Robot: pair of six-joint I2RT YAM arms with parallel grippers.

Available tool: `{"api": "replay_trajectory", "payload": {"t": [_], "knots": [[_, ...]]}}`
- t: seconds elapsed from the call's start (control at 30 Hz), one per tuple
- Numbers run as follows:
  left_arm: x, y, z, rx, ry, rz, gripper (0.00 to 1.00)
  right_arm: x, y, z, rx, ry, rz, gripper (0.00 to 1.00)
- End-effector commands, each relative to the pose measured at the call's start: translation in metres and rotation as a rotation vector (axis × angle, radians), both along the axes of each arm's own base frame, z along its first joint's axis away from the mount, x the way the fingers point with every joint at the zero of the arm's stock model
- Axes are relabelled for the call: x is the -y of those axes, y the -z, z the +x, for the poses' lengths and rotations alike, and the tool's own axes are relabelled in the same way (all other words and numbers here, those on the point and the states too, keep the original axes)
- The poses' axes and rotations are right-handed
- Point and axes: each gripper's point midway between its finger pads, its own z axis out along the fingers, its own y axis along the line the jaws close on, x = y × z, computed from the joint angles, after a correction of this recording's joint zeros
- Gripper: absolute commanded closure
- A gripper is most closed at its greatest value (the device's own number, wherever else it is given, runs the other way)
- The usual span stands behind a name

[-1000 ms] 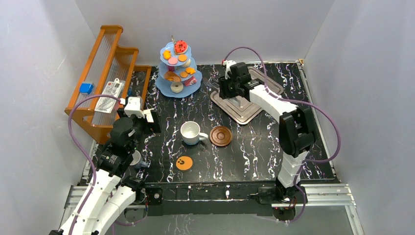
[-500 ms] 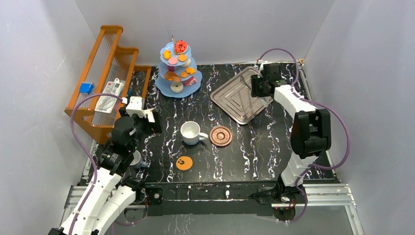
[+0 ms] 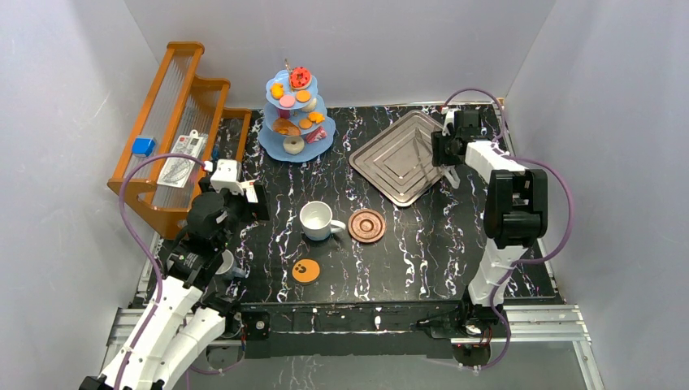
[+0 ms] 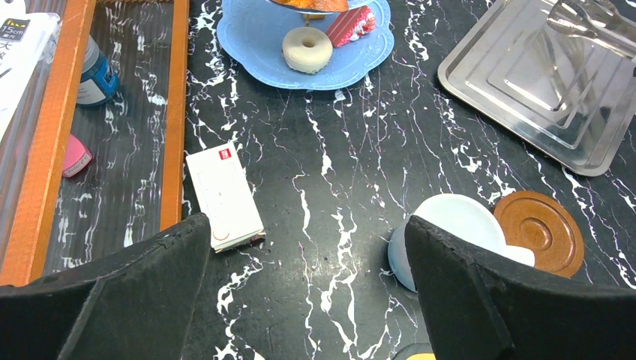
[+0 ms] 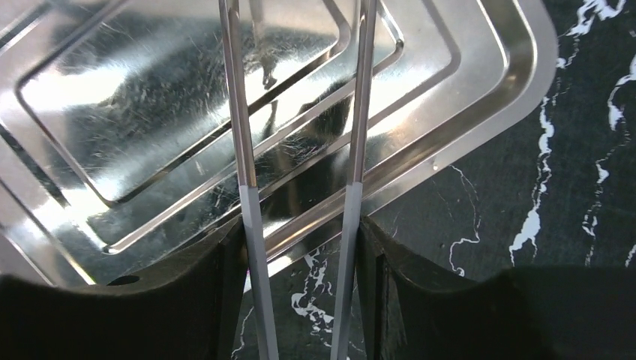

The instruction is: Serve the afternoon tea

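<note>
— On this black marble table [image 3: 422, 244], what's out?
— One white mug [image 3: 315, 219] just beside one brown ridged saucer [image 3: 366, 225], one orange coaster [image 3: 305, 270] nearer us, and one blue three-tier stand [image 3: 276, 146] at the back.
— Grippers?
— The left gripper [image 4: 307, 225] gapes empty; the right gripper [image 5: 300, 247] pinches tongs [image 5: 247, 202] over the tray [image 3: 390, 162].

Bright, even light; glare on the tray [image 5: 187, 97] beyond my right gripper [image 5: 300, 232]'s tongs [image 5: 241, 150]; my fingers [image 5: 112, 315] blur black.
</note>
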Motion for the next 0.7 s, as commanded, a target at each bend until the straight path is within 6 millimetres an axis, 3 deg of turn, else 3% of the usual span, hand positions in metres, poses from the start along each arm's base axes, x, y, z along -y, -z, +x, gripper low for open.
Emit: {"api": "replay_trajectory", "payload": {"t": [0.0,0.17,0.37,0.53,0.67], "knots": [[0.000,-0.016,0.001,0.044,-0.005,-0.014,0.02,0.014,-0.013,0.020,0.073,-0.023,-0.038,0.40],[0.001,-0.015,0.001,0.040,0.001,-0.015,0.02,0.035,-0.001,0.025,0.047,-0.009,-0.025,0.37],[0.000,-0.016,0.001,0.044,-0.002,-0.013,0.02,0.046,0.000,0.028,0.043,-0.009,-0.042,0.35],[0.000,-0.015,0.002,0.042,-0.005,-0.011,0.02,0.043,0.006,0.027,0.037,-0.018,-0.020,0.31],[0.000,-0.014,0.002,0.039,-0.006,-0.010,0.02,0.040,-0.004,0.031,0.044,-0.011,0.005,0.25]]}}
